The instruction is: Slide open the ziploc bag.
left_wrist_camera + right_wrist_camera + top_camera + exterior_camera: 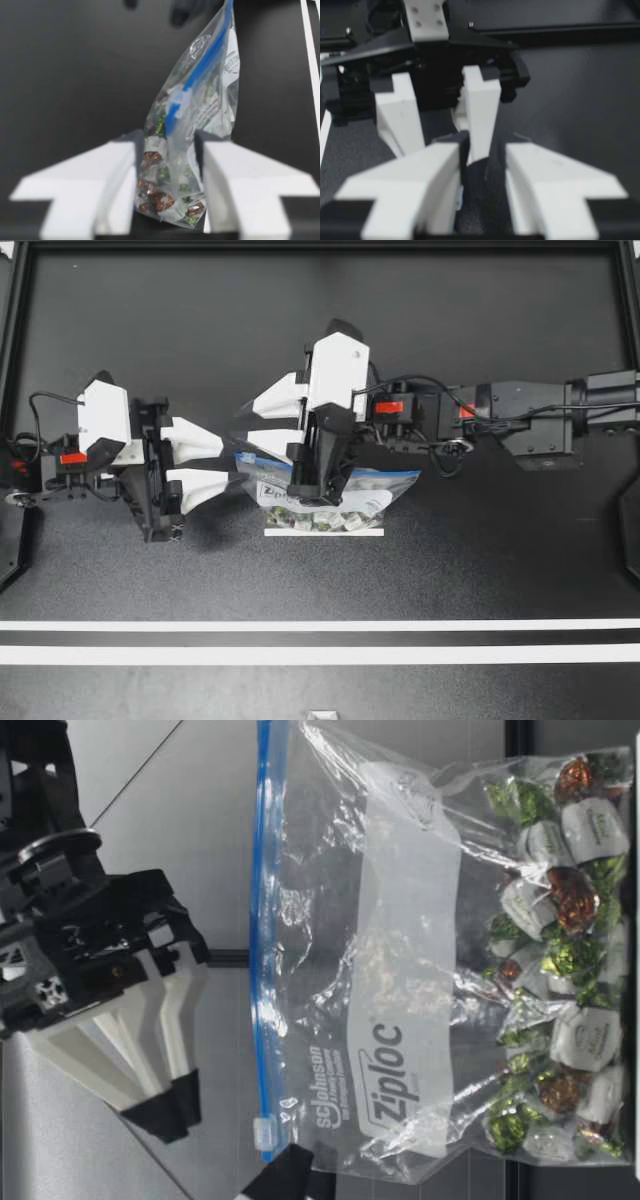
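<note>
A clear ziploc bag (375,490) of wrapped candies stands upright on the black table, its blue zip strip (262,920) on top. The white slider (262,1130) sits at the zip's end nearest my left gripper (229,462). That gripper is open, with the bag's (200,90) near end between its fingers (100,180); one of its black fingertips (285,1175) shows beside the slider. My right gripper (250,422) hangs above the zip, open and holding nothing, as the low view also shows (175,1110). In the right wrist view my right gripper (485,150) faces the left gripper (440,120).
A short white tape mark (323,532) lies on the table just in front of the bag. Two long white strips (320,625) cross the table nearer the front. A black frame (320,245) borders the table at the back and sides.
</note>
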Motion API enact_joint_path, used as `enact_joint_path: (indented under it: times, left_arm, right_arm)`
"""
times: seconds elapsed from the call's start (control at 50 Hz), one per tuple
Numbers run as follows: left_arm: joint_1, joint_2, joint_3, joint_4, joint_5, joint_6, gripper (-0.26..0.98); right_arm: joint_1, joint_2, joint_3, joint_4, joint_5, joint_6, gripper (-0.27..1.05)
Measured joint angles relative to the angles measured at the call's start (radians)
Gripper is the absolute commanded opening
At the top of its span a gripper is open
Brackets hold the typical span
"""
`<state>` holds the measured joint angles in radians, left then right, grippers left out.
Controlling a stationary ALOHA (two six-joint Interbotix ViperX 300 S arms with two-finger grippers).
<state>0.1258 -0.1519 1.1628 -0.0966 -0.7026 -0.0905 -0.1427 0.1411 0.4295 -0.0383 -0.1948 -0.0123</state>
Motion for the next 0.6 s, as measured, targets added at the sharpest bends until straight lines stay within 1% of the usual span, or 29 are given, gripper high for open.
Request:
enact_joint_path:
  times: [0.14,0.24,0.3,0.4,0.6]
  left_arm:
    - [0.0,0.0,0.0,0.009,-0.002,0.002,-0.06]
    - [0.0,0.0,0.0,0.009,-0.002,0.002,-0.16]
    - [-0.002,0.0,0.0,0.009,-0.003,0.002,-0.19]
    - [-0.002,0.0,0.0,0.011,-0.003,0.003,-0.19]
    - [-0.002,0.0,0.0,0.009,-0.003,0.005,-0.19]
  right_arm:
    - [0.018,0.015,-0.003,0.0,0.018,0.0,0.4]
    - [0.026,0.025,-0.005,0.0,0.035,0.0,0.42]
    - [0.028,0.029,-0.005,0.0,0.049,0.0,0.44]
    - [0.028,0.034,-0.005,0.0,0.069,0.0,0.49]
    - [0.028,0.038,-0.005,0.0,0.1,0.002,0.49]
